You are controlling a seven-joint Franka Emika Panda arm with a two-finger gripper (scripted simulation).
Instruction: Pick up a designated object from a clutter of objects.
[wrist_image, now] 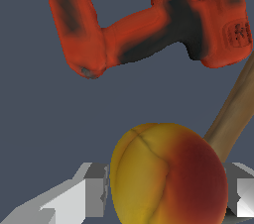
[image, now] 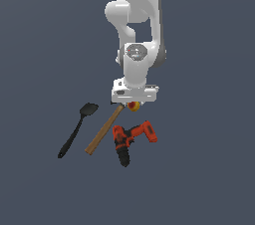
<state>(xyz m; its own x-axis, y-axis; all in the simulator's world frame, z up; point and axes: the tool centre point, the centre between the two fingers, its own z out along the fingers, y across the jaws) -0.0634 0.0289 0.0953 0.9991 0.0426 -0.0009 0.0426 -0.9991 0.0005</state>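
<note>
Gripper: the gripper (wrist_image: 166,193) points straight down from the white arm (image: 137,30); its two pale fingers (wrist_image: 79,196) stand on either side of the ball, flush against it in the wrist view, so it looks clamped on the ball.
Ball: one small round ball (image: 133,105), yellow-orange with a red patch, sits between the fingers right under the gripper body. The wrist view shows a thin crease running over its yellow side (wrist_image: 166,181). Whether it rests on the ground or is lifted clear cannot be told.
Hammer: one hammer (image: 103,131) with a wooden handle lies just beside the ball, its head end tucked under the gripper and its handle running away toward the exterior view's left.
Drill: one red-orange and black drill (image: 130,141) lies near the ball, apart from it, beside the hammer handle.
Spatula: one black long-handled spatula (image: 75,130) lies farthest out, on the exterior view's left of the hammer, not touching it.
Ground: one flat dark blue-grey ground (image: 45,45) carries all four objects.
</note>
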